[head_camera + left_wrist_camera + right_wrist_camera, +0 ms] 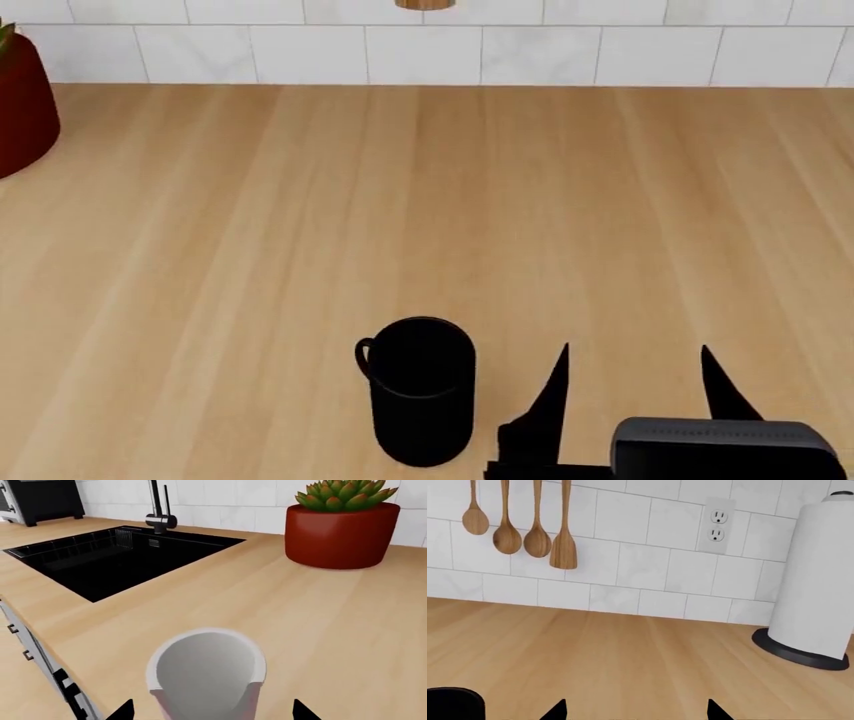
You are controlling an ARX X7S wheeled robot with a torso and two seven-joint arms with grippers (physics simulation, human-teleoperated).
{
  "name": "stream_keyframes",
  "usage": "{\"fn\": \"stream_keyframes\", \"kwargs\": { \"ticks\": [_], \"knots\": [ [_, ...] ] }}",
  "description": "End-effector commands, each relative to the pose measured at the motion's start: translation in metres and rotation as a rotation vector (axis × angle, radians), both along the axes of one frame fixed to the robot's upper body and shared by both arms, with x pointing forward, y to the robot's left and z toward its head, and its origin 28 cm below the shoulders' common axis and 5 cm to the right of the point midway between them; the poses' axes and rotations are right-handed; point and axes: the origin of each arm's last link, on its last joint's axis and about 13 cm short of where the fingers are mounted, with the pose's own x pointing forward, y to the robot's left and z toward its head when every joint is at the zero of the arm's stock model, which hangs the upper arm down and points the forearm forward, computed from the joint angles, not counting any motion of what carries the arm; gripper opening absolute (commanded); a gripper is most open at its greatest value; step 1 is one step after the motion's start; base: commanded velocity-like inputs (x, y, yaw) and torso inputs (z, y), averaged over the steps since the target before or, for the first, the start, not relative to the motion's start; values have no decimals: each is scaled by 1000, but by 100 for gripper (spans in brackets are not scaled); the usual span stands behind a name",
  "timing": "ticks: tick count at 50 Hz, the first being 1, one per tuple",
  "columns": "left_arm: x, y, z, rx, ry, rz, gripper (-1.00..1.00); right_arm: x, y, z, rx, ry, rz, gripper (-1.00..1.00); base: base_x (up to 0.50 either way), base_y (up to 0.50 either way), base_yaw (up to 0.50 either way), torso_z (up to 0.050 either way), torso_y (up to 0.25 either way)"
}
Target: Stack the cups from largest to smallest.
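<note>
The pale pink tumbler, white inside, stands upright on the wooden counter between the spread fingers of my left gripper. Both fingertips stay clear of its sides, so the gripper is open around it. This tumbler and the left gripper are out of the head view. The matte black mug stands upright near the front of the counter, its loop handle turned left. My right gripper is just to the mug's right, open and empty. In the right wrist view the mug's rim shows beside the open gripper.
A big red plant pot with a succulent stands beyond the tumbler; it also shows at far left. A black sink with a faucet lies nearby. Wooden spoons hang on the tiled wall. A paper towel roll stands at the right.
</note>
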Motion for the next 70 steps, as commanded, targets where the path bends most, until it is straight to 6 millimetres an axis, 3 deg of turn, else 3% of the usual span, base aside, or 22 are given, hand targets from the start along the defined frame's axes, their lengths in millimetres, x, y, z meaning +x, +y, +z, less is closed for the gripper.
{"fn": "stream_keyframes", "kwargs": {
  "ticks": [1,18,38,39,50,53,65,70],
  "knots": [
    [5,6,-3,-20,2,4,100,-7,-3,6,-12,-5,3,100,0,0,0,0,15],
    [14,8,-11,-48,26,-26,100,-7,-2,5,-16,-2,5,100,0,0,0,0,0],
    [20,10,-4,-49,-13,-16,100,-6,0,3,-17,6,13,100,0,0,0,0,0],
    [19,10,-3,-47,-19,-11,-100,-6,-1,3,-17,6,12,100,0,0,0,0,0],
    [16,7,6,-26,-38,-17,-100,-6,-2,2,-16,4,6,100,0,0,0,0,0],
    [15,3,17,-13,-74,-38,-100,-7,-2,4,-16,1,10,100,0,0,0,0,0],
    [23,-49,75,30,-188,-378,-100,-8,-4,9,-11,-12,5,100,0,0,0,0,0],
    [32,-65,79,-5,-220,-491,-100,-10,-4,14,-14,-21,11,100,0,0,0,0,0]
  ]
}}
